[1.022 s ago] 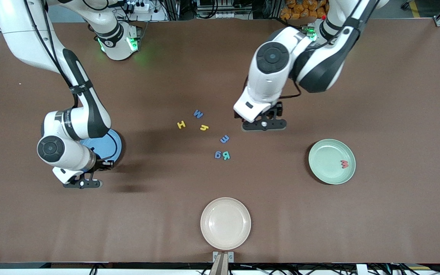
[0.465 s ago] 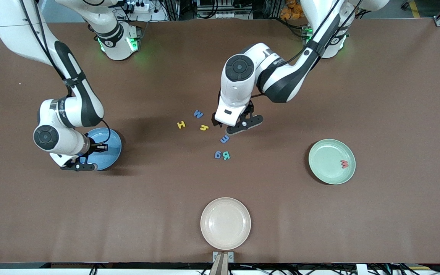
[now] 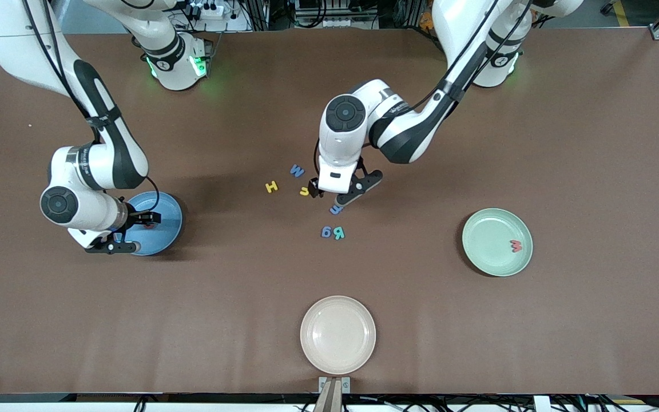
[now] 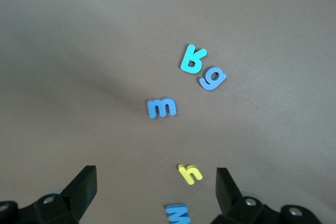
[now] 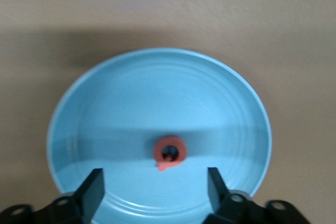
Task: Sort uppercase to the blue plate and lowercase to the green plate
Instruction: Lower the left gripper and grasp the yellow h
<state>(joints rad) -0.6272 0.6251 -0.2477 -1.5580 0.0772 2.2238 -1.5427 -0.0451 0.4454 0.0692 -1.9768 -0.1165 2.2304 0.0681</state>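
My right gripper hangs open just above the blue plate. A red Q lies free in the blue plate, ahead of the right gripper. My left gripper hovers open over the loose letters mid-table. Between its fingers lie the yellow h and the blue M. The blue m, teal R and blue a lie just past its tips. The yellow H lies beside the M. The green plate holds a red w.
A cream plate sits near the table's front edge, nearer the front camera than the letters. Bare brown table surrounds the plates.
My right gripper moved over the blue plate and opened; the red Q now lies in the plate. The left arm swung toward the right arm's end, over the letters.
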